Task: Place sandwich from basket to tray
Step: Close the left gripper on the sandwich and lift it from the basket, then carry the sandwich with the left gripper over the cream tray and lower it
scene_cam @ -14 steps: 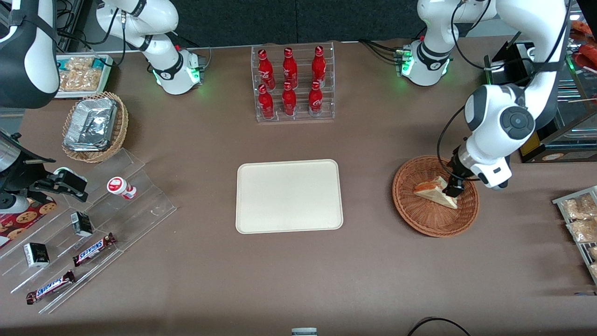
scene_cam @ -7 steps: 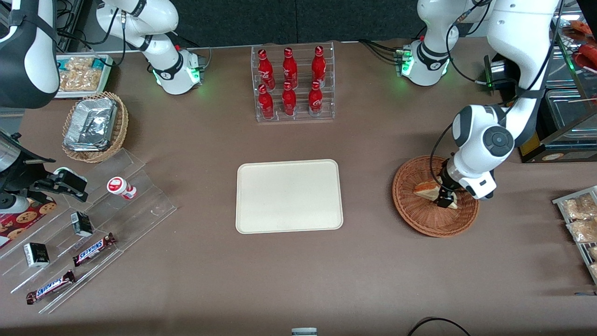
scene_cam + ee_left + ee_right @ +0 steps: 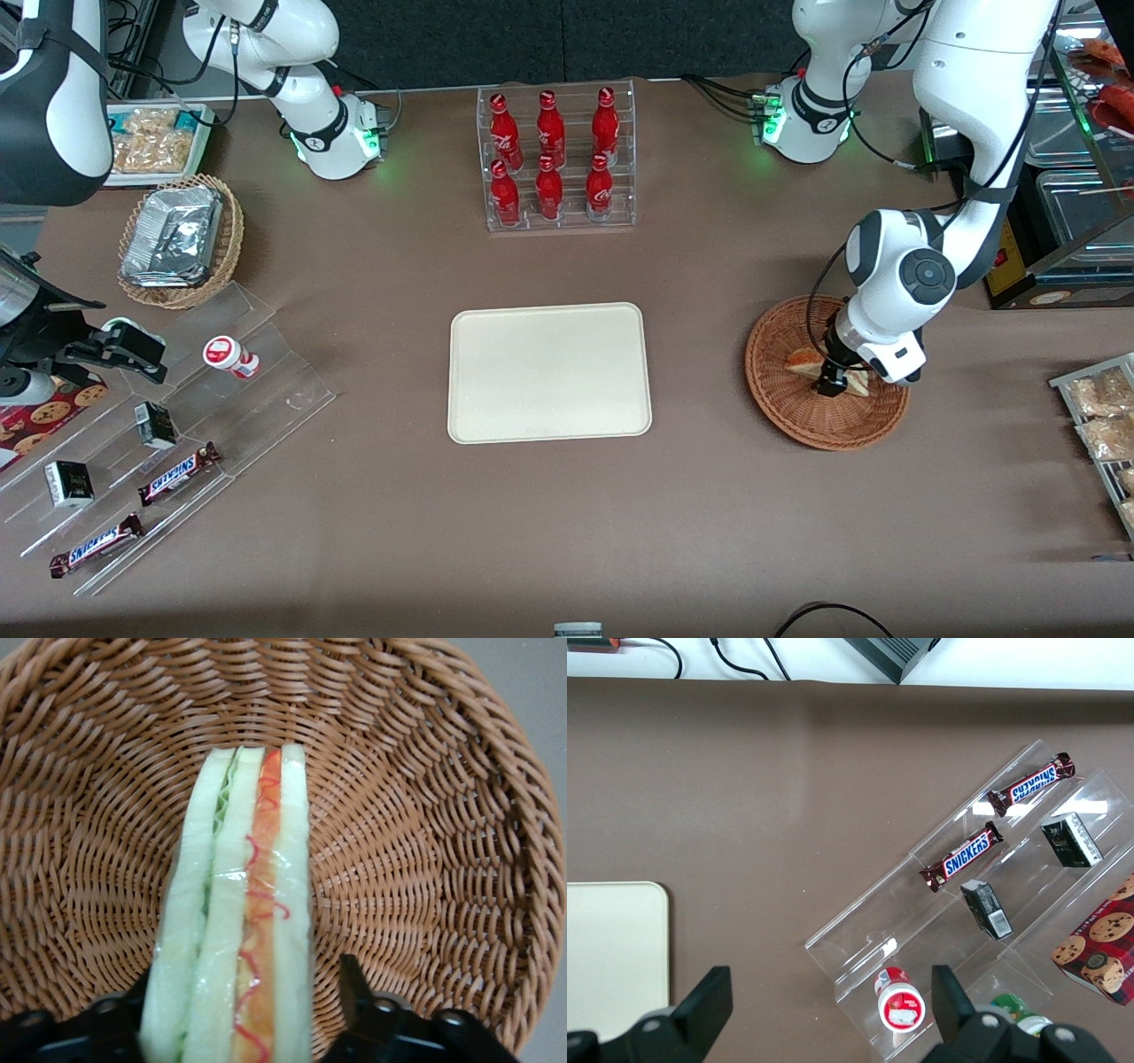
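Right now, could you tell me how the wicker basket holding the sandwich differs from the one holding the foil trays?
The reddish-brown basket is darker and shallower than the tan basket. It holds one sandwich, and the tan one holds stacked foil trays. It lies toward the working arm's end of the table, with the hand down in it, fingers on either side of the sandwich. The tan one lies toward the parked arm's end. Both are round woven wicker.

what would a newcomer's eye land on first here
Likely the gripper down in the basket at the working arm's end of the table, its open fingers straddling the sandwich. Next, the bare tray mid-table, and the red bottles in a clear rack farther from the camera.
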`<state>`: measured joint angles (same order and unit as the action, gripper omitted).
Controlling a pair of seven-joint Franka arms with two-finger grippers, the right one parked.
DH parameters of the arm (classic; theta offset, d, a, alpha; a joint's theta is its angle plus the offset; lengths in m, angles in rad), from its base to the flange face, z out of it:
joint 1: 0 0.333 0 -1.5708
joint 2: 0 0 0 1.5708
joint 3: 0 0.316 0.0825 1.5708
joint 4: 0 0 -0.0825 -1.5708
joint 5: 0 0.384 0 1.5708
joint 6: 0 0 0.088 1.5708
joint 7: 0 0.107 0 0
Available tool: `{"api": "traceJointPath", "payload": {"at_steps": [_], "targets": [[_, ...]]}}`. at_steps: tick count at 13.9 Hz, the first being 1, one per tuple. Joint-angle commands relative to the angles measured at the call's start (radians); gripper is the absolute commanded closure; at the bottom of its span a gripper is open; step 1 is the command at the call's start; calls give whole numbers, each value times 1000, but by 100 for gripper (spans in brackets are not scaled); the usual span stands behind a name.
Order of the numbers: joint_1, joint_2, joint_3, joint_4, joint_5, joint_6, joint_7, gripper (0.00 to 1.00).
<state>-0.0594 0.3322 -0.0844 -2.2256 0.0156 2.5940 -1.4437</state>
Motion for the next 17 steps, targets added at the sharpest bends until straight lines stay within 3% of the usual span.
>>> {"api": "traceJointPath", "payload": {"at_steps": [1,2,7,11,15,17], "targets": [[-11,2,5,-9,12,28,-26,95],[-11,1,5,-9,12,26,-21,100],[-20,-76,-30,62,15,-130,130,100],[-31,-64,-179,356,21,-473,232,100],[-235,56,-207,637,147,-632,264,95],[-298,138,-209,725,149,-634,266,95]]}}
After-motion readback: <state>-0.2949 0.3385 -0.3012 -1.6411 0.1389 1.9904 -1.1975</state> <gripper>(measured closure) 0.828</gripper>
